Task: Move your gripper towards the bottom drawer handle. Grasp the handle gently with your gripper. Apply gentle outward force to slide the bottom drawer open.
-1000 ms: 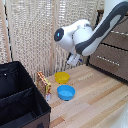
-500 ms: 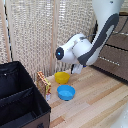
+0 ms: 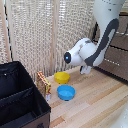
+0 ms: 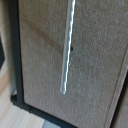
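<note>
**Handle seen close by the wrist camera, gripper out of its sight**

The bottom drawer handle [image 4: 67, 47] is a thin silver bar that runs long and straight across the flat front of the bottom drawer [image 4: 40, 60]. In the wrist view this front looks grey-brown and blurred, with a dark edge around it, and one end of the bar is cut off by the frame. The fingers of the gripper do not appear in this view, so I cannot tell if they are spread or closed.

In the exterior view, the drawer unit [image 3: 116, 60] stands at the exterior view's right, partly hidden behind the white and dark grey robot arm [image 3: 95, 47]. Thin pale lines on its fronts may be handles, but they are too small to be sure. The end of the arm is visible there.

Only the exterior view shows a yellow bowl [image 3: 62, 77], a blue bowl [image 3: 65, 92] and a black fabric bin [image 3: 20, 97].
</note>
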Motion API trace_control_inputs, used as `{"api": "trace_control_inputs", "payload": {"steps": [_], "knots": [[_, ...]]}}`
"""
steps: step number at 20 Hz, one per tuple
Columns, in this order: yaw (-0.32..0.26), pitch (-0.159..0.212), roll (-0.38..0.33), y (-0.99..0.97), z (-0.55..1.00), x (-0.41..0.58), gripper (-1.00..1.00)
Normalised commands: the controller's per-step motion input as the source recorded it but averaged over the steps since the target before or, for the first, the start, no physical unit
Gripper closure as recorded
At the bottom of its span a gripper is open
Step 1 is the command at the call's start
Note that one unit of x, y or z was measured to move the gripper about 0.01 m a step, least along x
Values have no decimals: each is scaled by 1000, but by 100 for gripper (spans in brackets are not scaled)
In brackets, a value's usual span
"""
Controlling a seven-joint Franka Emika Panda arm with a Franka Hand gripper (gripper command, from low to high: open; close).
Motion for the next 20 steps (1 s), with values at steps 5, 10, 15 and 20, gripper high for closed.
{"api": "trace_control_inputs", "payload": {"steps": [5, 10, 15, 20], "knots": [[-43, 0, -219, -427, -117, 6, -100], [-97, 0, -174, -439, -108, 66, -100], [-6, 5, -62, -469, 4, 140, -100], [9, 37, 21, -405, 91, 93, 100]]}}
